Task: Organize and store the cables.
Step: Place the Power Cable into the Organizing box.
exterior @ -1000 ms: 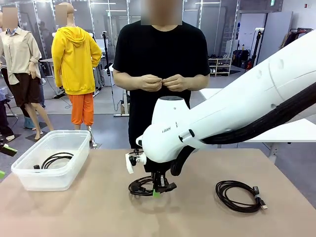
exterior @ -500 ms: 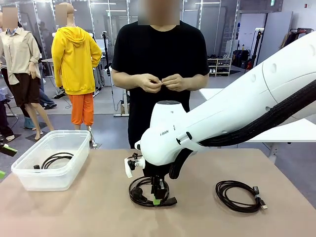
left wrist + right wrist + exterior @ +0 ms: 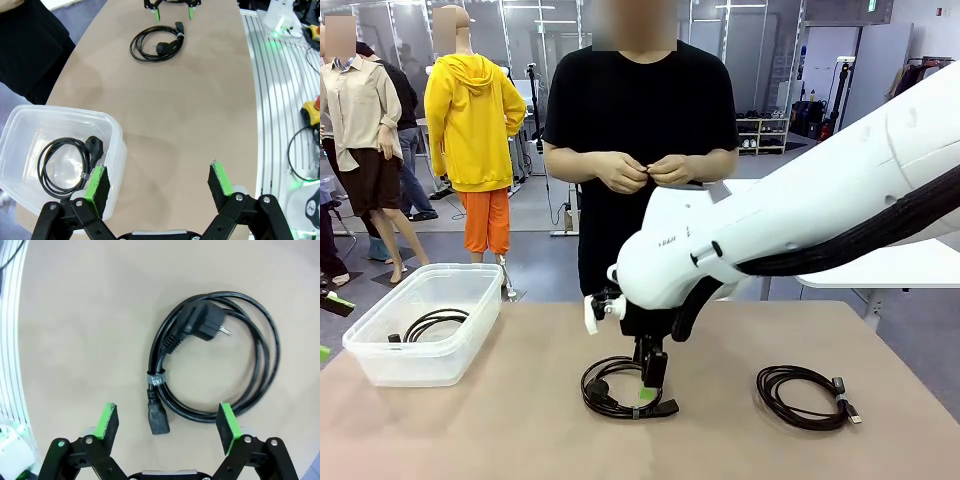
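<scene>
A coiled black cable (image 3: 598, 386) lies flat on the brown table, mid-front. My right gripper (image 3: 650, 388) hangs just above its right side, open and empty. From the right wrist view, the same cable (image 3: 199, 324) lies below the open gripper (image 3: 166, 422), its plug inside the ring and connector outside it, nothing between the green pads. A second cable (image 3: 765, 390) rests to the right. A third cable (image 3: 440, 315) lies in the clear bin (image 3: 410, 360) on the left. My left gripper (image 3: 159, 182) is open above the table beside the bin (image 3: 75, 112), with that bin's cable (image 3: 95, 146) below-left.
A person in a black shirt (image 3: 640, 120) stands at the far edge, hands held together at the chest. In the left wrist view, the middle cable (image 3: 162, 48) and the right gripper (image 3: 172, 5) show far off. Bare tabletop lies between bin and cables.
My right gripper has opened, let the middle cable drop flat on the table, and risen slightly. The left gripper has not changed.
</scene>
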